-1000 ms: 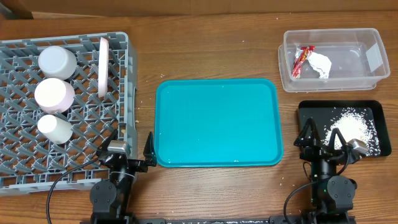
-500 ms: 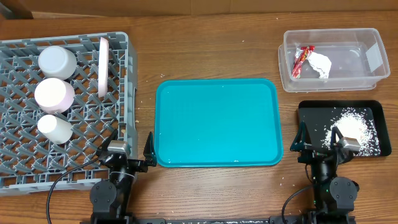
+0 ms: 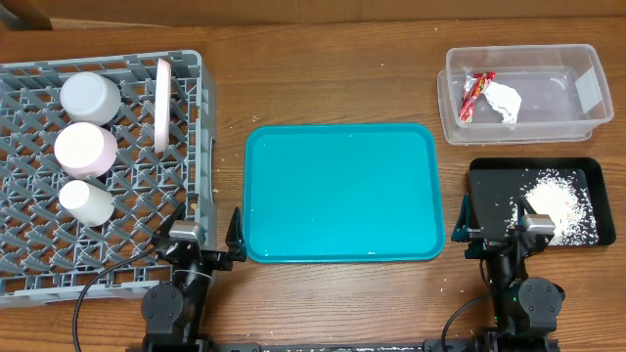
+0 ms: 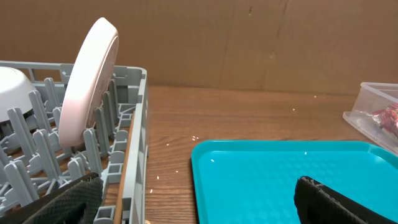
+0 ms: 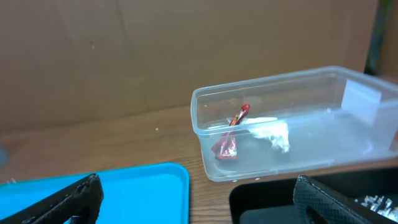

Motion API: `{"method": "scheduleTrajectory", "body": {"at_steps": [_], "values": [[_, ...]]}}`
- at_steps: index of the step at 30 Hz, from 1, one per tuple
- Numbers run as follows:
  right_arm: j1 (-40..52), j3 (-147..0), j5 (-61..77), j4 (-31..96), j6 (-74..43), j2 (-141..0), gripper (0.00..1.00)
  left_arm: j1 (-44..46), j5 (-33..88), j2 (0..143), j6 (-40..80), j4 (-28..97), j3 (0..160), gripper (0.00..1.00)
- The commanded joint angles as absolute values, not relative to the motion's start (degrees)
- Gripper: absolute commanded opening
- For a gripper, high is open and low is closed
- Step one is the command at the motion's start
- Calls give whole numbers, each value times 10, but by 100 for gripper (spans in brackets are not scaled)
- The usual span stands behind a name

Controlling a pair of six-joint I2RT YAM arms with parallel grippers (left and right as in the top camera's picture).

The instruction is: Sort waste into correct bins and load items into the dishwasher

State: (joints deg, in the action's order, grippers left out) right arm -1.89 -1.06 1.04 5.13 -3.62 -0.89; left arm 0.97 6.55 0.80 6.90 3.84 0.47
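At black tray (image 3: pixel 486 182) near edge, right gripper (image 3: pixel 503 229) drawn back

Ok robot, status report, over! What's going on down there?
Left gripper open, right gripper open, both empty. Wrapper and napkin in clear tub, crumbs in black tray, plate upright in rack. Nothing in the way. Over.

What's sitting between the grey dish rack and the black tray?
The teal tray lies between them, as the overhead view shows.
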Motion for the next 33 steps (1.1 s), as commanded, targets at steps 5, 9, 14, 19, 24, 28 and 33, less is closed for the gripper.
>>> {"method": "scheduleTrajectory", "body": {"at_steps": [5, 9, 14, 19, 24, 28, 33], "values": [[-6, -4, 19, 49, 20, -2, 100, 4, 58, 2, 58, 40, 3, 100], [-3, -4, 14, 48, 17, -2, 100, 4, 58, 2, 58, 40, 3, 100], [-4, -4, 14, 48, 17, -2, 100, 4, 58, 2, 58, 40, 3, 100], [-4, -4, 14, 48, 17, -2, 100, 4, 58, 2, 58, 40, 3, 100], [-4, -4, 14, 48, 17, -2, 100, 4, 58, 2, 58, 40, 3, 100], [-4, -4, 14, 48, 17, -2, 100, 4, 58, 2, 58, 40, 3, 100], [-4, -4, 14, 48, 18, -2, 100, 4, 58, 2, 58, 40, 3, 100]]}}
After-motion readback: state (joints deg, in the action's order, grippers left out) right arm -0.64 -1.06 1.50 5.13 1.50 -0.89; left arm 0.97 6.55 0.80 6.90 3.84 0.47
